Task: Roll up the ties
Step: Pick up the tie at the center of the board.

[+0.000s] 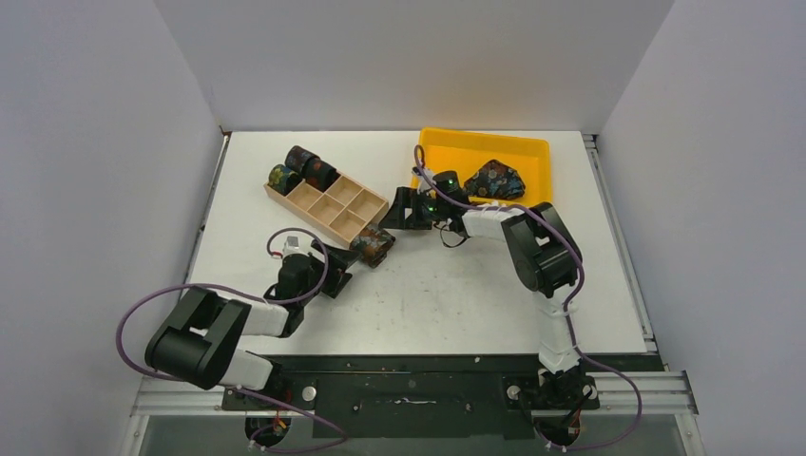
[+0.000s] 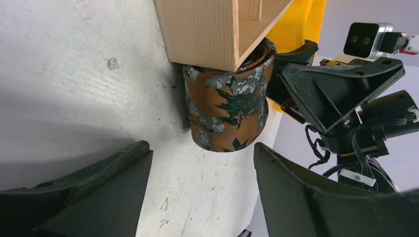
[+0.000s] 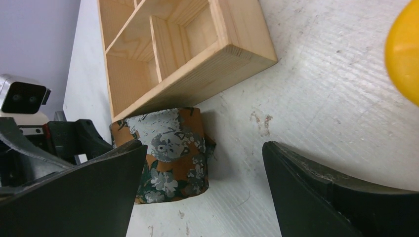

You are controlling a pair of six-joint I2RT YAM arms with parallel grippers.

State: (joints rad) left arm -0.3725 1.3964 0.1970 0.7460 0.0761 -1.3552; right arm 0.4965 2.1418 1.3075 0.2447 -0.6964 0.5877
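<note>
A rolled tie, rust-brown with grey flowers, lies on the table against the near right end of the wooden box. In the left wrist view this rolled tie sits just beyond my open left gripper, which holds nothing. My left gripper is down-left of the roll. My right gripper is up-right of it, also open. In the right wrist view the roll lies by the left finger of my right gripper, apart from it. A crumpled dark tie lies in the yellow tray.
Three more rolled ties sit at the far left end of the wooden box; its other compartments look empty. The yellow tray is close to the right gripper. Both arms face each other across the roll.
</note>
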